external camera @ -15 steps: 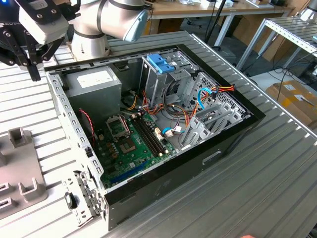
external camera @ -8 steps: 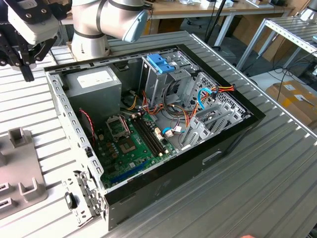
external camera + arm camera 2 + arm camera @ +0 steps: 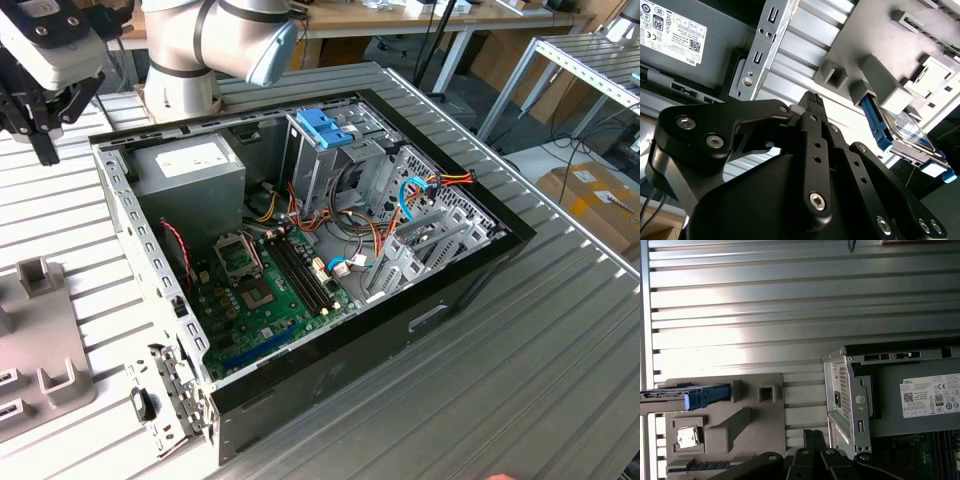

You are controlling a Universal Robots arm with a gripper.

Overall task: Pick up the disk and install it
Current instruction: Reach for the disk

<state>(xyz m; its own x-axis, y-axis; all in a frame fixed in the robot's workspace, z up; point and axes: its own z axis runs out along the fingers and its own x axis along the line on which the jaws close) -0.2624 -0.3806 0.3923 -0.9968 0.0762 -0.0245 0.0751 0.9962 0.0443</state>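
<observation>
The arm's gripper [image 3: 45,152] hangs pointing downward above the ribbed metal table [image 3: 520,390] at the exterior view's left, just outside the open computer case [image 3: 340,375], with its tips pressed together and nothing between them. The arm's base [image 3: 180,60] stands behind the case. In both wrist views the disk [image 3: 907,132] [image 3: 705,395], framed in blue rails, sits in the grey holder plate [image 3: 875,70] on the table beside the case, apart from the gripper.

White label [image 3: 932,396], small print and symbols, on power-supply box [image 3: 890,412]
</observation>
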